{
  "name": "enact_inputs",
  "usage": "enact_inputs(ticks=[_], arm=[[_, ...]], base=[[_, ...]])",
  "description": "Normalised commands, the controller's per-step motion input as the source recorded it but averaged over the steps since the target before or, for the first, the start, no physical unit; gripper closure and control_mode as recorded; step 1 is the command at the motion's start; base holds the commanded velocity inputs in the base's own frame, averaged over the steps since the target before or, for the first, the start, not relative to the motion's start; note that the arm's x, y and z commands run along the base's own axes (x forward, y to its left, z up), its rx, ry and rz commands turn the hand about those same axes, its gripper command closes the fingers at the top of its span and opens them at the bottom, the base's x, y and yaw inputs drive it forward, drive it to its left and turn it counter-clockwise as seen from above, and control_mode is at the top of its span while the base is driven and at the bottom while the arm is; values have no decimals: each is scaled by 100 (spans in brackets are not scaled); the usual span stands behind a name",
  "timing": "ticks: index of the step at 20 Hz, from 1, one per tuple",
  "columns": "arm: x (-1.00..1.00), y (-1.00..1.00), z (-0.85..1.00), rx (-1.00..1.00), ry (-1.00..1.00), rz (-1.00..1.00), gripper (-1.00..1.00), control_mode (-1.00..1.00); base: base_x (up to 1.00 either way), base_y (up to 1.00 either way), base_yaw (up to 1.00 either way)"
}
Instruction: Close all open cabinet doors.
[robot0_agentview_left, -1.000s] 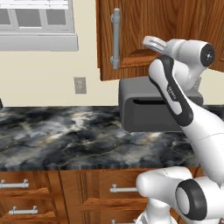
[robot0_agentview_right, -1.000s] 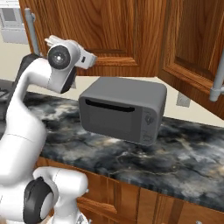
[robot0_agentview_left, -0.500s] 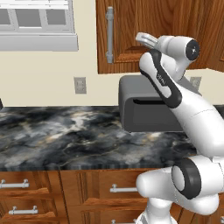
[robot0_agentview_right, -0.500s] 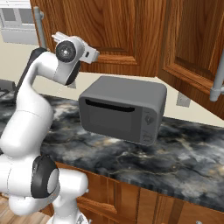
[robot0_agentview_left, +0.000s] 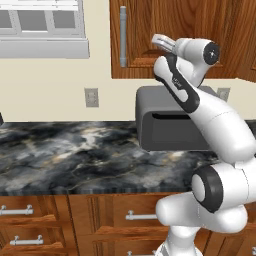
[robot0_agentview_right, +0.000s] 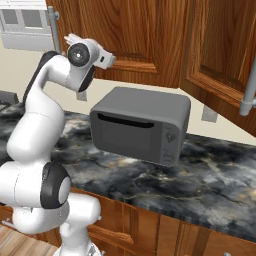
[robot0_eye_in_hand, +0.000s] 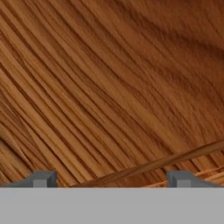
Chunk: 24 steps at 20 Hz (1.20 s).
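Observation:
My gripper (robot0_agentview_left: 161, 42) (robot0_agentview_right: 106, 60) is up against the left upper cabinet door (robot0_agentview_left: 150, 30) (robot0_agentview_right: 145, 35), just above the door's lower rail. In the hand view its fingertips (robot0_eye_in_hand: 43, 179) stand wide apart and open, with the door's wood grain (robot0_eye_in_hand: 112, 87) close in front and nothing held. This door looks about flush with the cabinet front. Its vertical bar handle (robot0_agentview_left: 123, 36) (robot0_agentview_right: 52, 25) is at its left edge. In the right base view, a second cabinet door (robot0_agentview_right: 225, 55) on the right stands open, angled out over the counter, with its bar handle (robot0_agentview_right: 248, 85) at the free edge.
A grey microwave (robot0_agentview_left: 170, 122) (robot0_agentview_right: 142, 125) sits on the dark marble counter (robot0_agentview_left: 75, 160) (robot0_agentview_right: 220, 185) right under the gripper. Below are wooden drawer fronts (robot0_agentview_left: 30, 225) with horizontal handles. A wall outlet (robot0_agentview_left: 90, 97) and a white window frame (robot0_agentview_left: 42, 30) are at the left.
The arm has swung left and toward the wall, and the left cabinet door with its handle has moved with it, closing toward the cabinet front.

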Motion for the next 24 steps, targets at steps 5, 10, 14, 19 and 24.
enact_inputs(ticks=[5, 10, 14, 19, 24], arm=[[26, 0, -3, 0, 0, -15, -100, -100], [41, 2, -20, -1, 0, -29, -100, -100], [29, 1, -12, -1, 0, -27, -100, -100], [16, 0, 0, 0, 1, -17, -100, -100], [-7, 3, 0, 0, 9, -2, -100, -100]], base=[[0, 0, 0], [0, 0, 0], [0, 0, 0], [0, 0, 0], [0, 0, 0]])
